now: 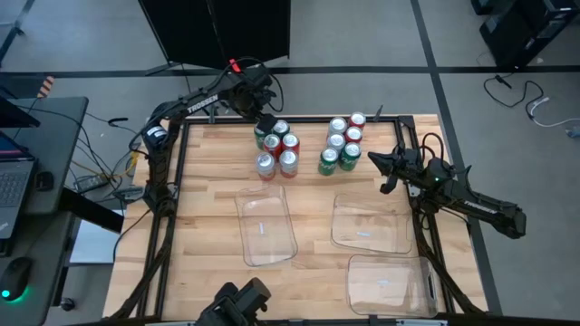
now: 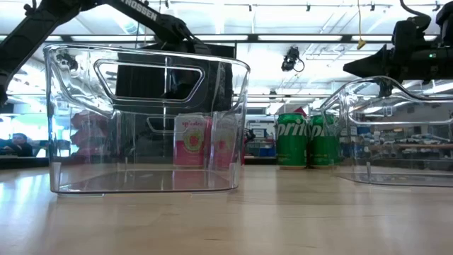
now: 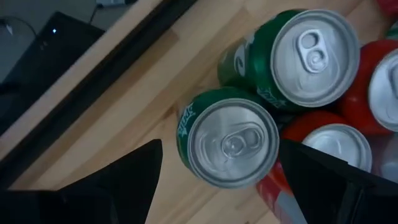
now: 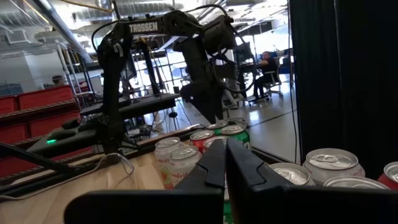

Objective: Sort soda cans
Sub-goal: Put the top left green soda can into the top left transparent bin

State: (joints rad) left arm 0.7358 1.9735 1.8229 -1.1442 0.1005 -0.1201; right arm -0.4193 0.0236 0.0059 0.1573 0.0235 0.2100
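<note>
High view is showing the sort at its opening stage: all twelve soda cans are standing at the far side of the table (image 1: 208, 226) in two clusters, and none is lying in any of the three clear trays (image 1: 265, 226).

Left gripper (image 1: 266, 125) is hanging over the far corner of the left cluster (image 1: 277, 148). Its wrist view is looking straight down on a green can (image 3: 227, 137), with one dark finger (image 3: 124, 180) on each side of it. The jaws are standing wide, and no contact with the can wall is visible. Judgement: a pick of this green can is in hand, at the approach stage, with the grasp not yet made.

A second green can (image 3: 298, 53) and a red can (image 3: 326, 146) are standing tight against the target. How much room the finger on the red can's side has is hard to judge from this angle; it appears narrow.

Right gripper (image 1: 384, 167) is waiting just beside the right cluster (image 1: 342, 143), near the table's right edge. Its fingers (image 4: 214, 165) are pressed together and are holding nothing.

Next move, as judged: lowering the left gripper squarely so both fingers pass the rim, closing on the can body, then lifting straight up before carrying it to a tray. Risk: the finger may be nudging the red can on the way down.
</note>
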